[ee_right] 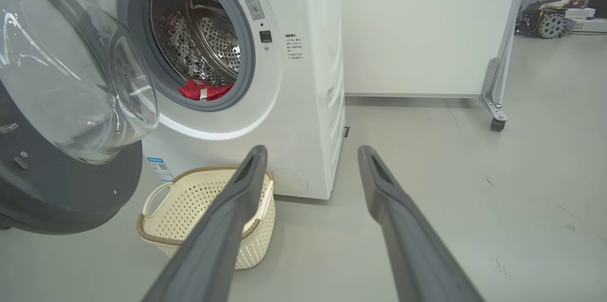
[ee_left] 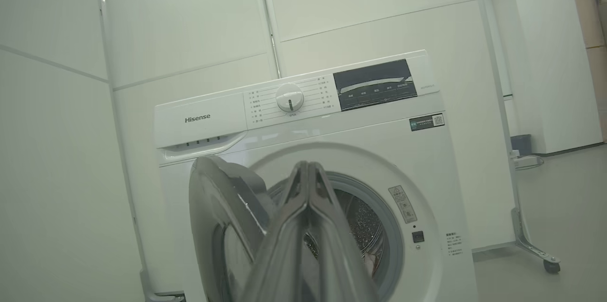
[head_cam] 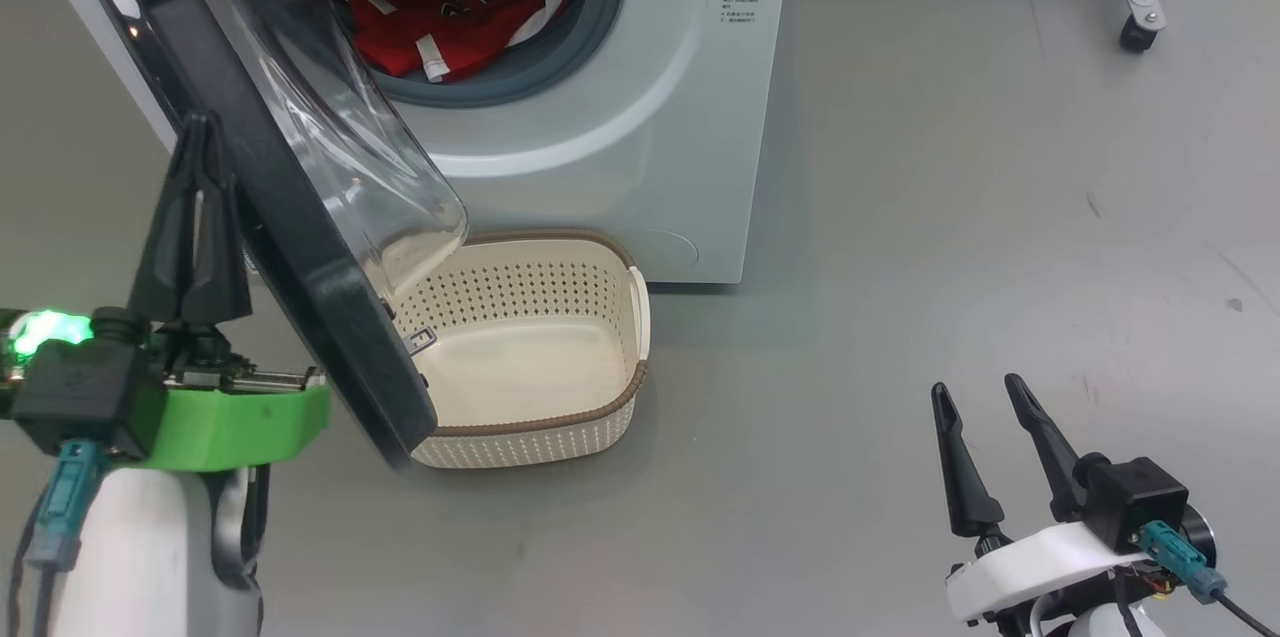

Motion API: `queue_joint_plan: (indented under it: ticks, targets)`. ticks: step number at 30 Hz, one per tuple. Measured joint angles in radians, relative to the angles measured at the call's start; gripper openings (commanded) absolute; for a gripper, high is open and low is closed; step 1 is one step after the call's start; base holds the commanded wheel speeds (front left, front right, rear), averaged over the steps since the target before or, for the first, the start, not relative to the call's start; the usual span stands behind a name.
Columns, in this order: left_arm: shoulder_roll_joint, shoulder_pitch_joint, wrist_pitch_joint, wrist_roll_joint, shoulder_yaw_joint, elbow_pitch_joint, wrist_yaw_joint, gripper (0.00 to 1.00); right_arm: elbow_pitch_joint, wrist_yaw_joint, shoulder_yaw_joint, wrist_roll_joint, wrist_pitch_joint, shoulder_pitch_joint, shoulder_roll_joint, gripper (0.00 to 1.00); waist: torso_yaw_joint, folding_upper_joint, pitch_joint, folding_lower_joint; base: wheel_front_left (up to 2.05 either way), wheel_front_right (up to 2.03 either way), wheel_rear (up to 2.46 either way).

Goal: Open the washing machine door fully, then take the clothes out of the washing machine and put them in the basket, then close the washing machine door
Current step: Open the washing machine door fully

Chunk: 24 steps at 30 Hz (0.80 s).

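my left pincer (head_cam: 197, 142) is shut, its two dark fingers pressed flat together and holding nothing, pointing to 12 o'clock at the head view's left. it stands just beside the outer face of the door (head_cam: 290, 247), at that door's 9 o'clock; i cannot tell whether it touches the black ring. in the left wrist view the same closed pincer (ee_left: 308, 168) points at the washer (ee_left: 332, 131), with the door (ee_left: 213, 226) seen nearly edge-on at its 9 o'clock. my right pincer (head_cam: 976, 389) is open, fingers well apart and gripping nothing, low at 4 o'clock in the head view, over bare floor (head_cam: 950, 217) and well apart from the washer (head_cam: 640, 117). the door is swung out from the opening, its clear bowl facing the drum. the clothes (head_cam: 450, 17) lie red in the bottom of the drum, at 12 o'clock from the basket (head_cam: 560, 242). the basket sits on the floor just in front of the washer, its left end under the door's lower edge. in the right wrist view my spread pincer (ee_right: 313, 150) points toward the washer (ee_right: 303, 103), with the basket (ee_right: 156, 238) at 8 o'clock, the clothes (ee_right: 204, 91) at 11 o'clock and the door (ee_right: 71, 193) at 9 o'clock.
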Motion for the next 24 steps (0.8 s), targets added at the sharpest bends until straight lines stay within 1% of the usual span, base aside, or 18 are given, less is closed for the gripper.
queue_joint_plan:
  ticks: [3,8,12,20,24]
  targets:
    - [-0.001,0.001,0.0,0.011,-0.043,0.001,-0.009,0.0,0.002,0.008,0.0,-0.006,0.0,0.0,0.005,1.0,-0.005,0.0,0.0,0.0,0.0,0.0,0.0]
    - [-0.008,0.008,0.002,0.015,-0.102,0.025,-0.026,0.0,0.005,0.009,-0.001,-0.01,0.0,0.001,0.012,1.0,-0.014,0.0,0.004,0.0,0.0,0.0,0.0]
    - [-0.01,0.036,0.029,0.016,-0.148,0.063,-0.034,0.0,0.007,0.016,-0.003,-0.015,0.0,0.001,0.016,1.0,-0.019,0.0001,0.009,0.0,0.0,0.0,0.0]
    - [-0.014,0.085,0.085,0.01,-0.199,0.153,-0.043,0.0,0.008,0.018,-0.009,-0.024,0.0,0.001,0.022,1.0,-0.028,0.0,0.017,0.0,0.0,0.0,0.0]
    - [-0.014,0.096,0.102,0.007,-0.212,0.191,-0.043,0.0,0.01,0.026,-0.014,-0.024,0.0,0.001,0.026,1.0,-0.032,0.0,0.023,0.0,0.0,0.0,0.0]
